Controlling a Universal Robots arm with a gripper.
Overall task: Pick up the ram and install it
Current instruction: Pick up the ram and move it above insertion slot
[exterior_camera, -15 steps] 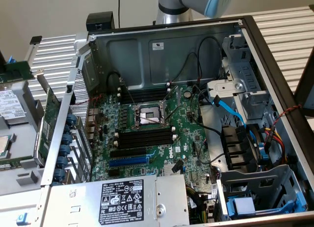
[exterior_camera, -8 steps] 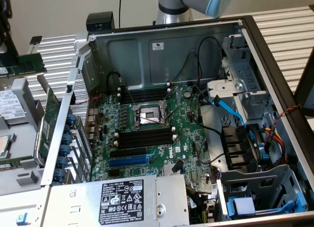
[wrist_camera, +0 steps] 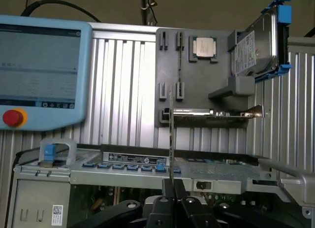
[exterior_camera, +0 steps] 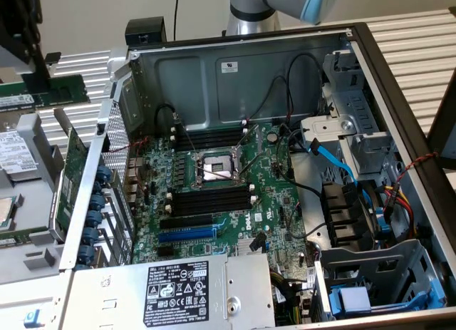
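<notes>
Where the ram is: the ram [wrist_camera: 171, 134], a long narrow green circuit-board stick, juts straight out from between the gripper's fingers and appears edge-on as a thin line in the wrist view.
Gripper: the black two-fingered gripper [wrist_camera: 171, 188] is closed on the ram, with a finger against each face partway along its length.
Exterior view's left: a green stick with a pale label strip hangs lengthwise under a black body. It is probably this same ram in the gripper, though the frame edge cuts it off. It is outside the case, above the holder plate.
Holder plate: the grey plastic holder plate [wrist_camera: 216, 70] carries a square silver processor chip [wrist_camera: 204, 47], a silver hard drive in blue rails [wrist_camera: 258, 46] and a wide card with a metal bracket [wrist_camera: 206, 112].
Case: the open grey metal computer case [exterior_camera: 235, 73] holds a green motherboard [exterior_camera: 271, 202].
Memory slots: long black memory slots with white end clips [exterior_camera: 211, 199] lie in two banks, one on each side of the silver processor socket [exterior_camera: 214, 166], and are well apart from the ram.
Table: a silver ribbed metal table [wrist_camera: 123, 90] lies under the plate.
Pendant: a pale blue-grey control pendant with a screen [wrist_camera: 39, 65] and a round red button [wrist_camera: 13, 117] sits beside the plate.
Arm: a grey and blue arm joint [exterior_camera: 285, 2] sits behind the case.
</notes>
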